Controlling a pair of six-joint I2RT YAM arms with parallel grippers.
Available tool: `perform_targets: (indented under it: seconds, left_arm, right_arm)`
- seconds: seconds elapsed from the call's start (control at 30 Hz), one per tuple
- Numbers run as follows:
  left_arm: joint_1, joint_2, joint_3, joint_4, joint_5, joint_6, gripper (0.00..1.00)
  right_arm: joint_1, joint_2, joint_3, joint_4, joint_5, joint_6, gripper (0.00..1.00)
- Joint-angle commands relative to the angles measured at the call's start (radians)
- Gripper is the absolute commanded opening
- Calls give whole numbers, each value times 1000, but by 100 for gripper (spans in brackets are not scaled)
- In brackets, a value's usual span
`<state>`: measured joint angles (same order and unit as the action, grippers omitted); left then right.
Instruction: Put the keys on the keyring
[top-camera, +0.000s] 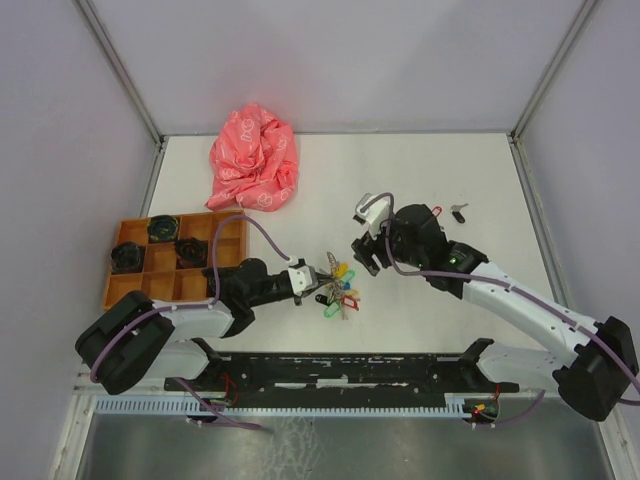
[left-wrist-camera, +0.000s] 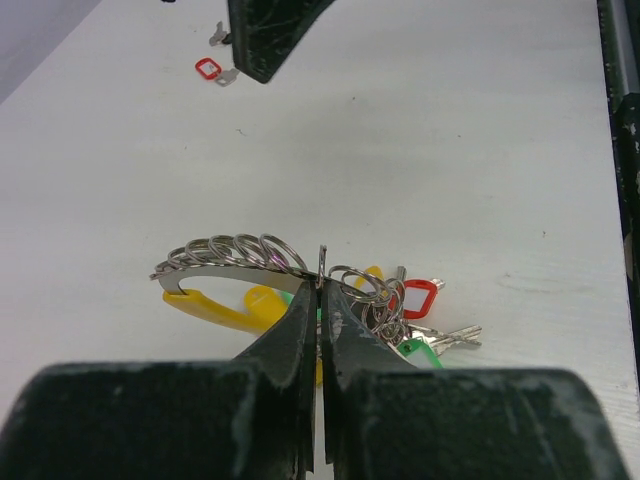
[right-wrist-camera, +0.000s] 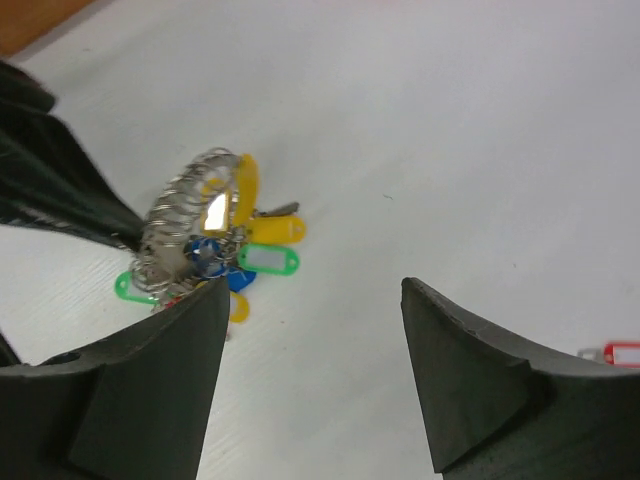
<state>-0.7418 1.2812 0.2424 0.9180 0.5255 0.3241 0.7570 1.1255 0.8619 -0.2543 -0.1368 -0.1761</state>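
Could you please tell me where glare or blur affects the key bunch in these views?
Right wrist view: glare whites out part of the metal clip in the key bunch; the left gripper looks soft. Left wrist view: the rings are sharp, without glare. Top view: even light.
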Motion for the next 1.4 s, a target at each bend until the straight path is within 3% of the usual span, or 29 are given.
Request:
perform_targets:
  seconds: [0.0,0.2,0.47,0.7,0.97,1.37]
  left_arm:
    - [-7,-8,-1,55,-48,41,3]
    - [-7,-6,17,27,-99,19,3]
    - [-8,-24,38,-31,-156,-15,3]
    - [-6,-10,61,-60,-144,-35,3]
    - [-7,-15,61,-63,-143,-35,3]
    - [-6,-21,61,-63,-134,-39,3]
  right_arm:
    - [-75,30,49,-13,214,220,79]
    - [-249,95,46,14,240,369,92]
    - [-460,282,121,24,277,497,90]
    - [-587,497,267,-43,280,546,78]
    - [-617,668,344,-49,328,629,55]
    - [-627,751,363,-22,389,653,38]
